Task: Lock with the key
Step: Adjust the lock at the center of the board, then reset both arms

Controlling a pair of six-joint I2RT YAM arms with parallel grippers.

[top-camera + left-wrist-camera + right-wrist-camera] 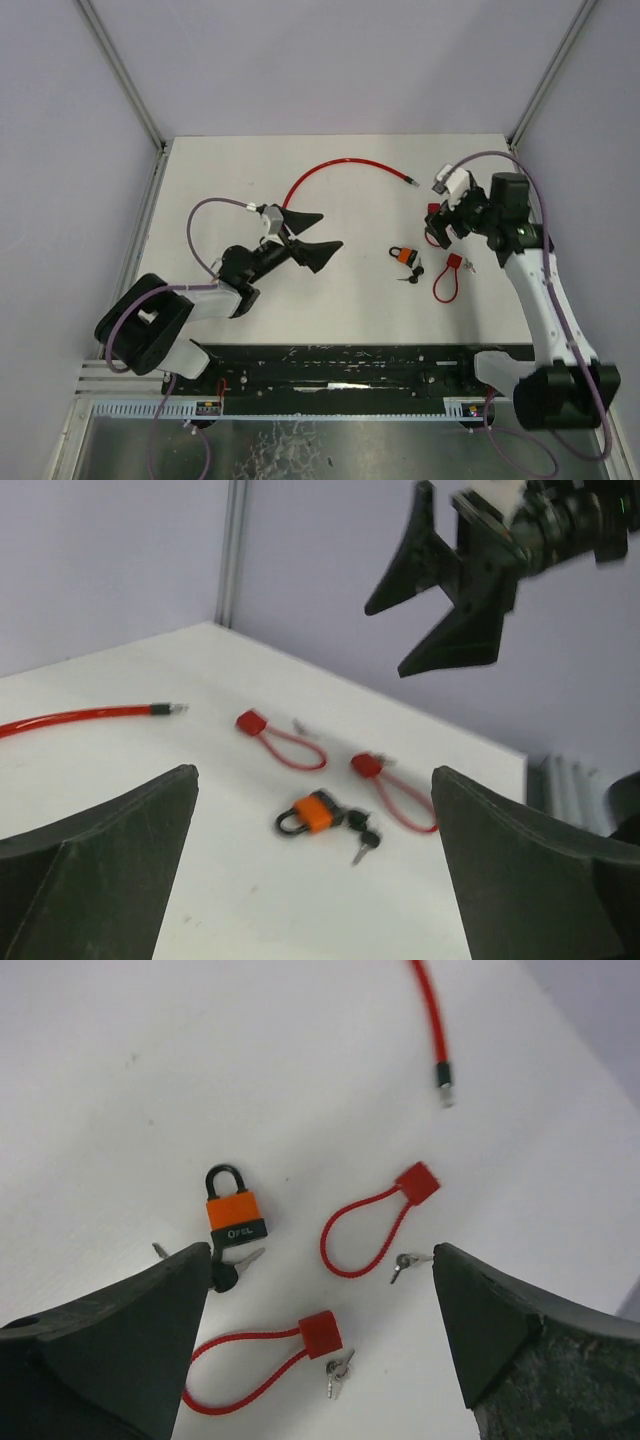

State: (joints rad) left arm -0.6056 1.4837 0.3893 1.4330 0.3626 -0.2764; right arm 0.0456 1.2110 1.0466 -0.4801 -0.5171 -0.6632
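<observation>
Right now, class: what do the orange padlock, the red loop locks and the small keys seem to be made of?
The orange padlock looks plastic-covered, matte orange with a black base; its shackle seems dark coated metal. The red loop locks are probably cable, ridged like twisted cord, with blocky plastic-looking heads. The small keys are likely bare metal, given their silvery glint.

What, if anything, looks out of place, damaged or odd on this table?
Nothing stands out. The padlock lies flat and intact, keys by its base. The two red loop locks and the red cable lie apart, undamaged.
</observation>
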